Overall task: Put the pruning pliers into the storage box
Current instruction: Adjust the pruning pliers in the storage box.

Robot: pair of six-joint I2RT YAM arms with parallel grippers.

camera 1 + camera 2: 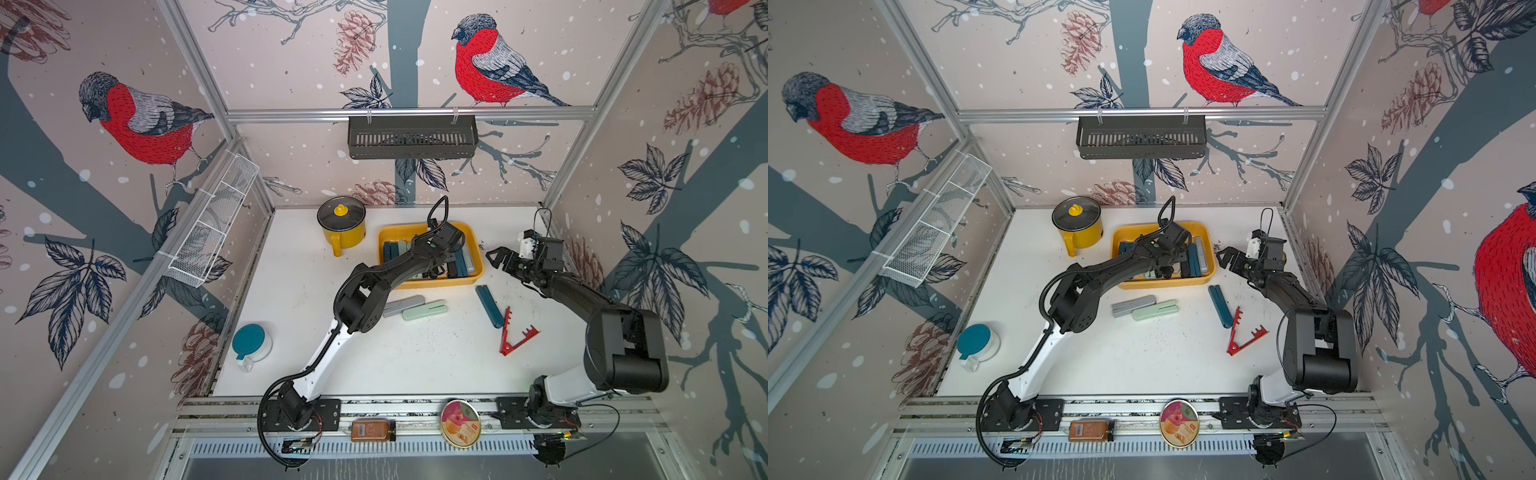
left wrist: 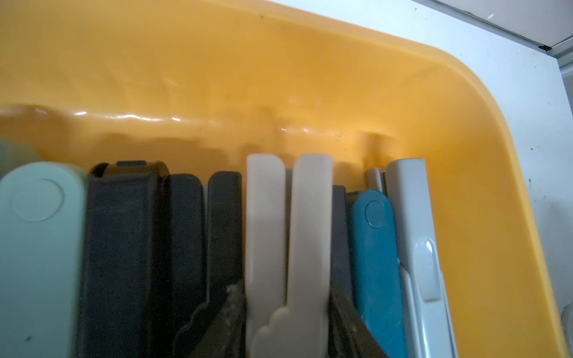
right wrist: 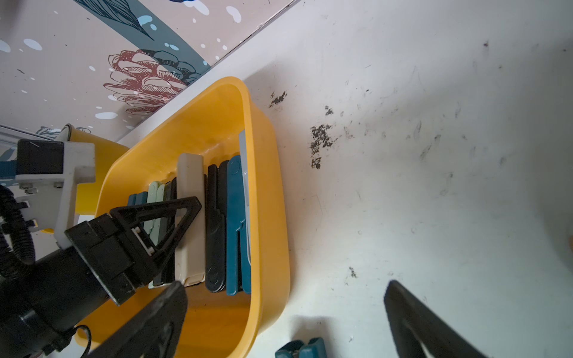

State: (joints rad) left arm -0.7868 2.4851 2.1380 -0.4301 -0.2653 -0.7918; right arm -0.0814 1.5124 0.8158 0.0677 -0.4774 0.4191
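On the rail point(image 1: 415, 409) before the near edge of the desk point(image 1: 415, 365) lie a brown bottle point(image 1: 372, 430) and a round tin point(image 1: 459, 423). Near the desk's left edge stands a clear jug point(image 1: 249, 340) with a teal lid.

Toward the right edge the red toothed pliers point(image 1: 505, 332) lie spread in a V. The teal pliers point(image 1: 489, 306) lie just beside them on the far side. Around the middle of the desk the grey pliers point(image 1: 403, 305) and the mint pliers point(image 1: 424, 309) lie side by side, close against each other, just short of the yellow storage box point(image 1: 440, 284).

The box sits toward the far edge, a little right of the middle. It holds a row of pliers point(image 3: 217, 217) packed side by side in teal, mint, black, beige and light grey.

The left pincer point(image 2: 286, 322) is down inside the box. Its fingers point(image 2: 350, 322) sit close on either side of the beige pliers point(image 2: 310, 232), which lie in the row. Whether they press that pair or only flank it cannot be told.

The right pincer point(image 1: 493, 258) hangs over the desk just off the box's right end, its fingers wide apart with nothing between them.

At the far edge, left of the box, stands a lidded yellow pot point(image 1: 345, 237). A black slotted basket point(image 1: 411, 137) hangs on the far wall, and a white mesh basket point(image 1: 212, 228) on the left wall.
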